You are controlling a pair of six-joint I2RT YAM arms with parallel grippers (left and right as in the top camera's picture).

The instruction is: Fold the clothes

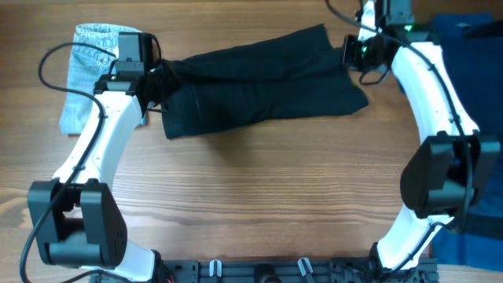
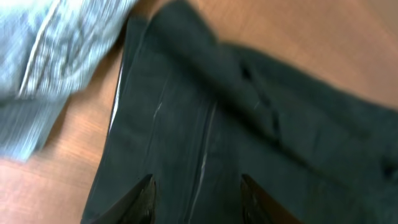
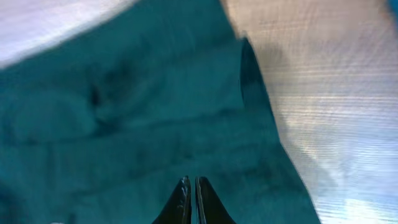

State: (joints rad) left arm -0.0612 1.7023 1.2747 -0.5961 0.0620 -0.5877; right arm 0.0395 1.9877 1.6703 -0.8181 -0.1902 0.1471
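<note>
A plain black garment of the clothes lies stretched across the far middle of the table, folded lengthwise. My left gripper is at its left end. In the left wrist view its fingers stand apart, so the left gripper is part open well above the black fabric, with a pale crease running between them. My right gripper is at the garment's right end. The right wrist view shows the right gripper shut, its tips together over the dark fabric; whether any cloth is pinched does not show.
A light-blue denim garment lies at the far left, just beside the black one, and fills the upper left of the left wrist view as denim. Dark blue cloth lies at the far right edge.
</note>
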